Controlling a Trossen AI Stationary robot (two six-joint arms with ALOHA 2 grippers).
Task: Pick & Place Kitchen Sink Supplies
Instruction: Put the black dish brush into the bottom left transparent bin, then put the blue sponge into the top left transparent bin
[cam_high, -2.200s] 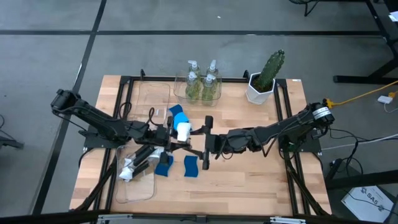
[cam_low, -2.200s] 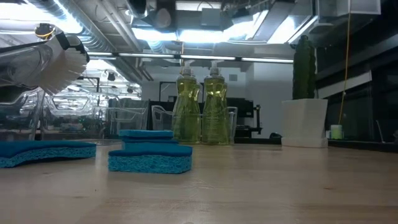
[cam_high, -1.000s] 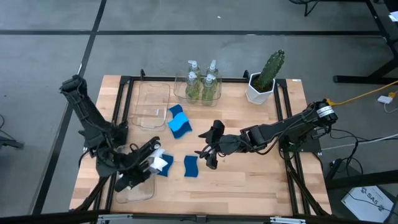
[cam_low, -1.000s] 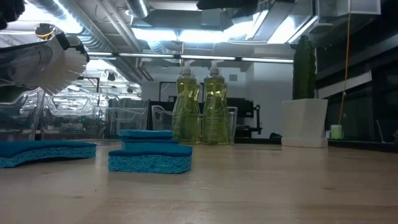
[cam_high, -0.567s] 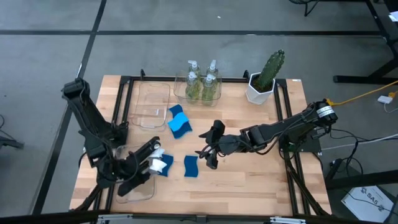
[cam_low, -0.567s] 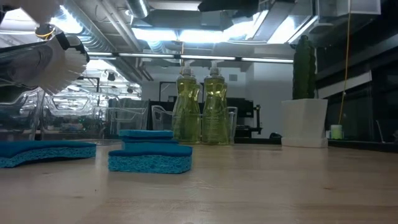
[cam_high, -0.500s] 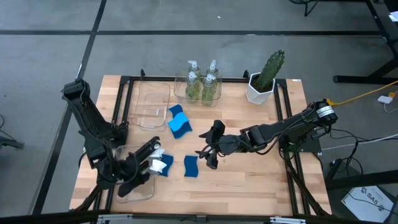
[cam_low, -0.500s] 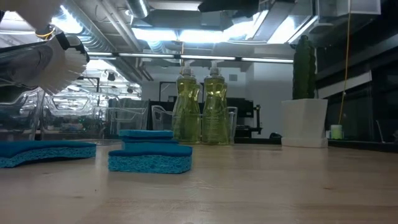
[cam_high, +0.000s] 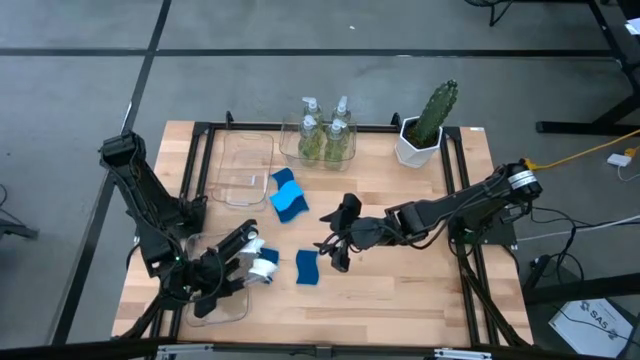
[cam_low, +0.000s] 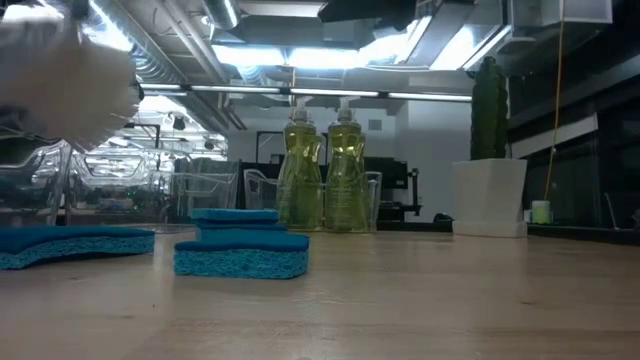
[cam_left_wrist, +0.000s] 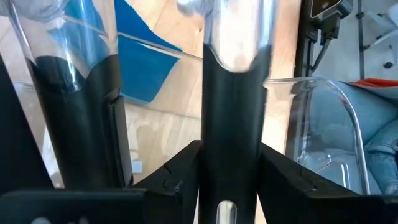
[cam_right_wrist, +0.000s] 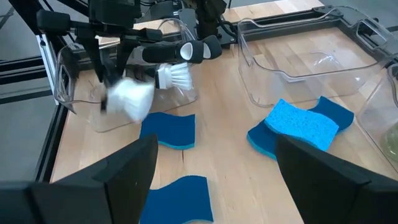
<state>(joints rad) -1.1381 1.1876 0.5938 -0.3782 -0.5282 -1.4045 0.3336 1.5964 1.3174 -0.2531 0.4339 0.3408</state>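
Two dish brushes matter here. One dish brush (cam_right_wrist: 180, 76) already lies in the near bin (cam_high: 205, 305) at the front-left corner of the table, its white head toward the sponges. The held brush (cam_high: 262, 267) is in your left gripper (cam_high: 222, 274), which sits low at that same bin's rim. The left wrist view shows a black handle running straight up between the fingers, so I judge the jaws clamped on the handle, with the white bristle head sticking out past them toward the table's middle. Gripping by the handle keeps the bristles free and lets the brush go in lengthwise beside the first one. The head is smeared in the right wrist view, so the arm is in motion; I cannot tell whether the head is yet inside the bin's wall.

Your right gripper (cam_high: 336, 252) hovers above the table's centre, fingers spread wide and empty, touching nothing. It is just beside the loose sponge (cam_high: 307, 267), which looks like its likely next pick. A sponge stack (cam_high: 289, 201) lies farther back, close to the empty bin (cam_high: 245, 165). The soap bottles (cam_high: 325, 135) stand upright in their own clear bin at the back edge, apparently sorted.
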